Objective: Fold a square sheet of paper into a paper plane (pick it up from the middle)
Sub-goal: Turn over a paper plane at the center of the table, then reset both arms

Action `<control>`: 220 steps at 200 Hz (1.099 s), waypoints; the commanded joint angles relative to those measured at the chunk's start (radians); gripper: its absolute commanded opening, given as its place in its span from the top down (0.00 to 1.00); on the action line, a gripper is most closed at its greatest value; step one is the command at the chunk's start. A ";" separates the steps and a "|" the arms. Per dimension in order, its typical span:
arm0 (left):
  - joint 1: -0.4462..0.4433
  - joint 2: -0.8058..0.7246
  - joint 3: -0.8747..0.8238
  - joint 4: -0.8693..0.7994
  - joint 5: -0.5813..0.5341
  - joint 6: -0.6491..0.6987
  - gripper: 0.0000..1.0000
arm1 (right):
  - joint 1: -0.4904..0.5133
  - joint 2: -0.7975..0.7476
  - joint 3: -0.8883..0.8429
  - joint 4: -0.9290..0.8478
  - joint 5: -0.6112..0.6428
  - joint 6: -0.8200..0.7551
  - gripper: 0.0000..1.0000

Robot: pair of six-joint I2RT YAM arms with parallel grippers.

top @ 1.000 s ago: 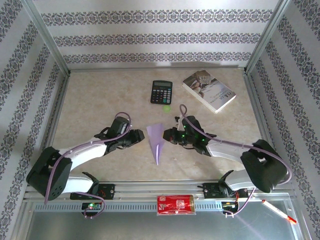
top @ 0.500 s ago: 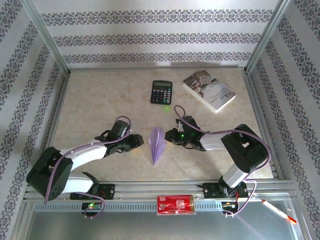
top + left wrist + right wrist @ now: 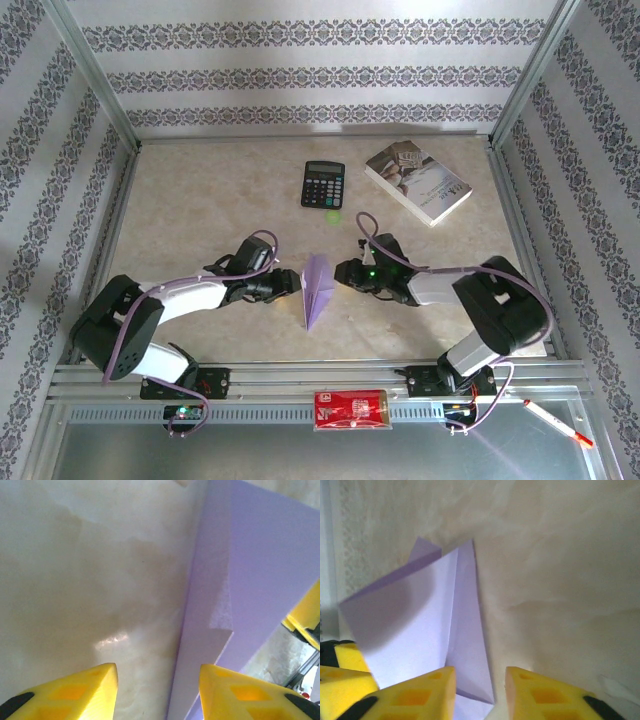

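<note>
Lying flat near the middle of the table (image 3: 200, 200), well short of the calculator (image 3: 322, 184) and green disc (image 3: 333, 215): the paper plane (image 3: 316, 290), already worked down from a square into a slim lilac dart. Judged far along, then, with nose folds and centre crease in and layered edges plain in both wrist views. Left to do, at a guess, only sharpening the wing creases and spreading the wings, with one flap standing a little proud in the right wrist view. Long axis running far to near, tipped slightly leftward at the near end; sharp nose aimed at the arm bases, broad tail toward the calculator. Flanked closely on either side. To the left, just beside its edge, the left gripper (image 3: 290, 288): jaws part open, bare table showing in the gap, the paper's edge lying close by one finger, nothing clamped. To the right, near the tail, the right gripper (image 3: 342, 272): jaws likewise parted a modest way, a corner of the paper reaching into the gap but not pinched. Farther off, toward the back right, a white-covered book (image 3: 417, 181), well apart from all of it.
</note>
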 commanded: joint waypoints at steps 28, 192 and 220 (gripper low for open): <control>0.150 -0.309 0.015 -0.163 -0.258 0.244 0.40 | -0.061 -0.325 0.118 -0.469 0.335 -0.316 0.46; 0.601 0.093 -0.131 0.739 -0.471 0.812 0.00 | -0.514 -0.174 -0.058 0.276 0.587 -0.801 0.02; 0.604 0.205 -0.228 1.059 -0.342 0.858 0.00 | -0.544 -0.052 -0.060 0.432 0.457 -0.803 0.02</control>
